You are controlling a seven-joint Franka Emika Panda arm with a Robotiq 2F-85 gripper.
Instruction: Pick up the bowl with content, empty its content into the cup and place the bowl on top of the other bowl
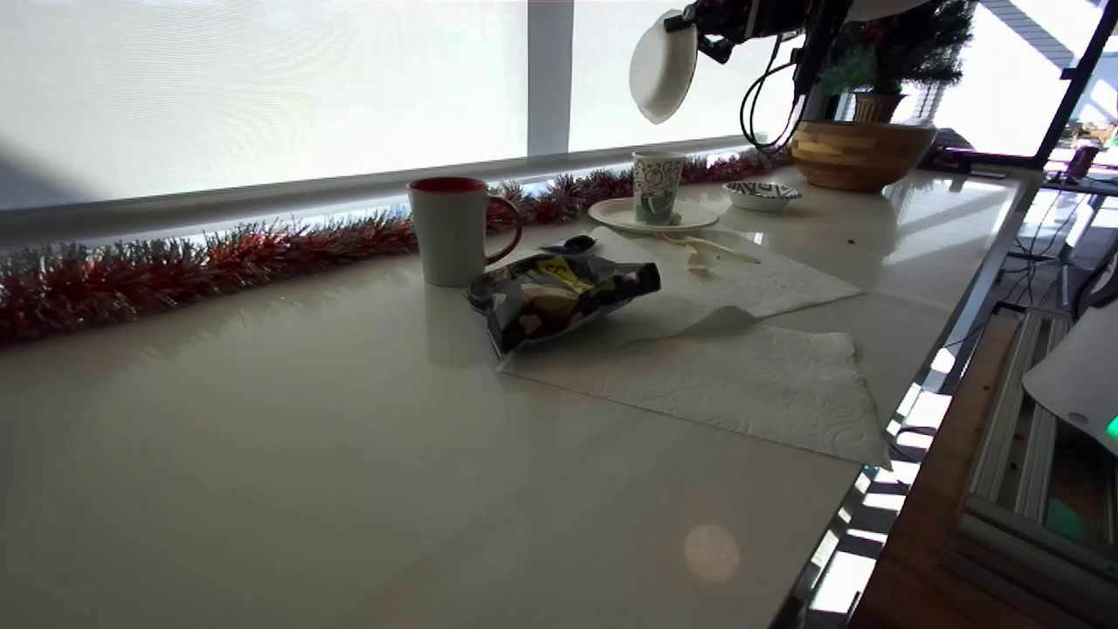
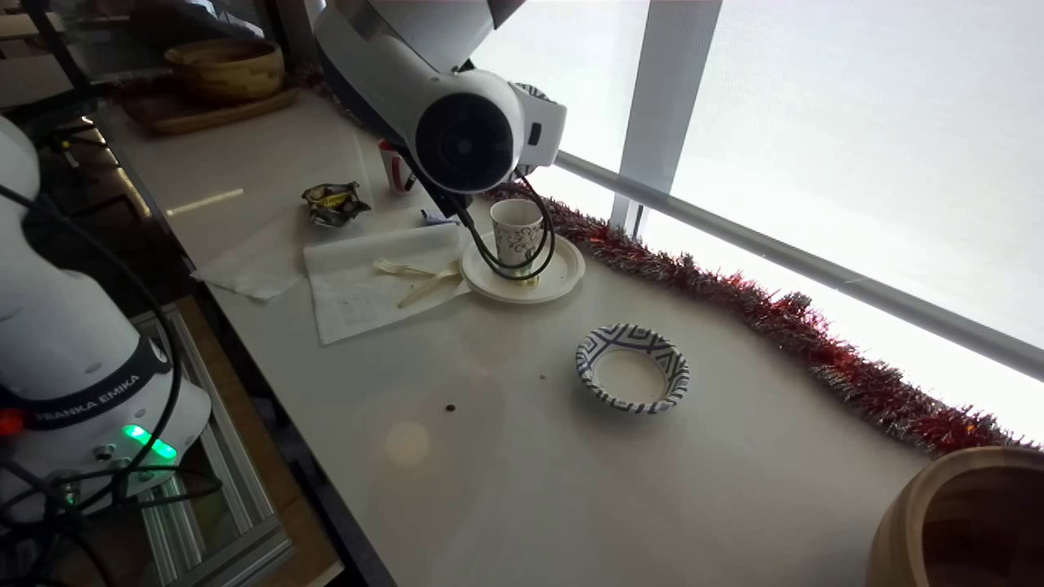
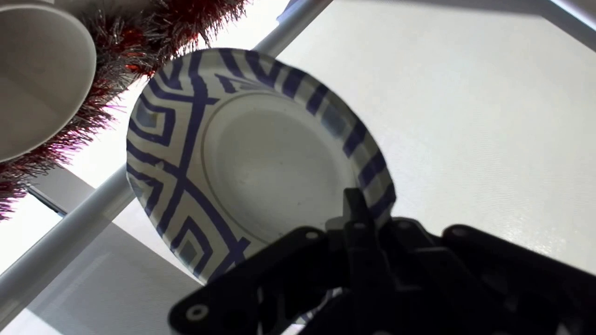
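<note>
The bowl with content is a white paper bowl with a blue pattern inside, tilted steeply on its side. My gripper is shut on its rim, shown between the fingers in the wrist view. Only specks show inside the bowl. In an exterior view the arm hides the gripper and most of the bowl. The cup, patterned paper, stands upright on a white plate; its white inside shows in the wrist view. The other bowl, blue-patterned, sits on the table.
Yellowish bits lie on the plate by the cup. A red-rimmed mug, a black snack bag, paper towels and plastic cutlery lie nearby. Red tinsel runs along the window. A wooden bowl stands beyond.
</note>
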